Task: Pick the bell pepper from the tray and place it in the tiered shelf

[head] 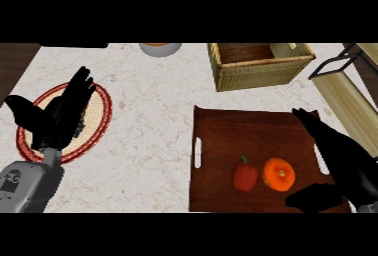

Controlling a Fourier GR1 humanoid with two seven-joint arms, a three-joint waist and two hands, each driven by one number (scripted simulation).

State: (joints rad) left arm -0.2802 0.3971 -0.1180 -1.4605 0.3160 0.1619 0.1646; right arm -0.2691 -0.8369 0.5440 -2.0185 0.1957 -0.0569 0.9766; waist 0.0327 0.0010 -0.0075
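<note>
Nothing is picked yet: the pepper is seen on the tray's near half beside an orange, the right hand is held open and empty just right of them, and the carry to the far-right shelf is left undone.

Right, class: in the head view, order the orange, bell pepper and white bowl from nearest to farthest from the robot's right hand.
1. Orange, on the tray beside the right hand.
2. Bell pepper, left of it.
3. White bowl, counter's far edge.
</note>
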